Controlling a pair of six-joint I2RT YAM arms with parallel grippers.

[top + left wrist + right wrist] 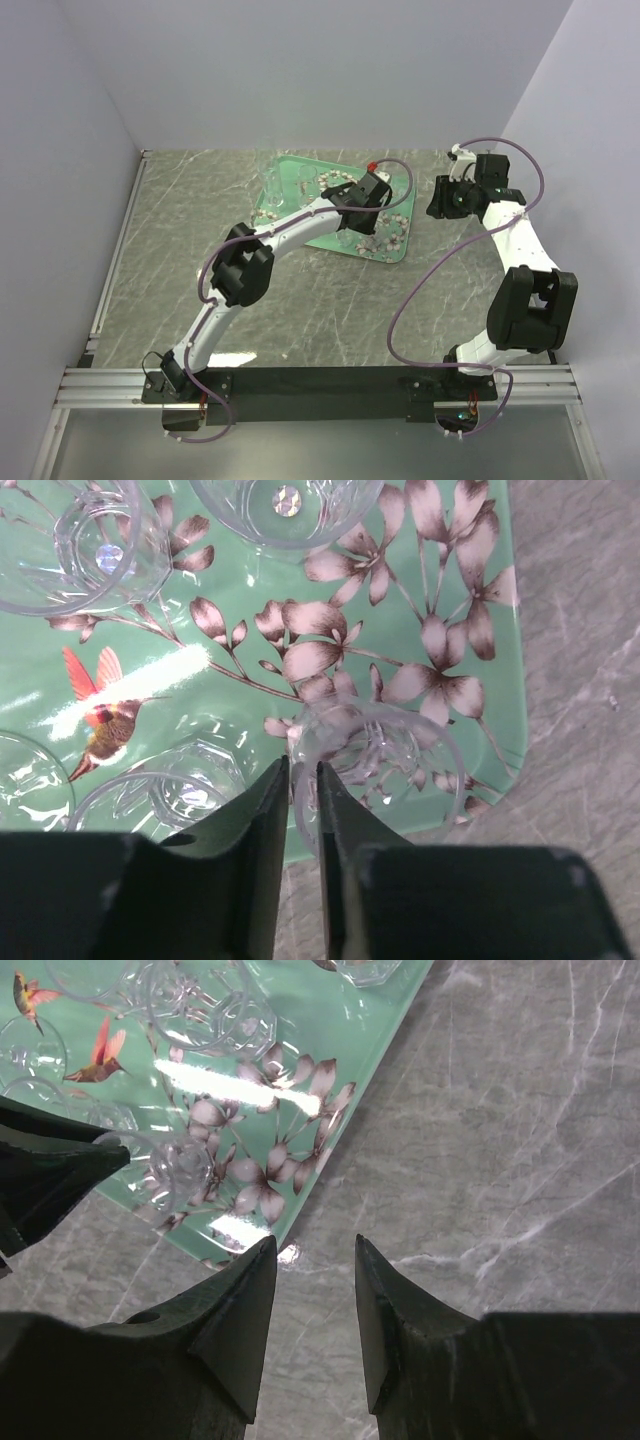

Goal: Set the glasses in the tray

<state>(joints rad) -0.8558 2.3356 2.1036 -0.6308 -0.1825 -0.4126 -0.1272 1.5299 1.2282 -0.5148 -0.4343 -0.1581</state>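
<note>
Left pincer [303,772] is opening around the thin wall of a small clear drinking glass [400,765], one finger inside the rim, one outside. Glass sits in the mint-green flowered rectangular tray [250,590], at a corner close to the raised edge. Other clear glasses [60,550] stand nearby. Right pincer [315,1255] hangs w/ fingers apart, empty, over the grey marbled desk [500,1160] just beside the tray. Handling, prob.: light, rigid, slick, brittle. Rim pinch suits it w/ gentle force. Glass-on-glass knocks are the risk. Can't tell if it's stemmed.
</note>
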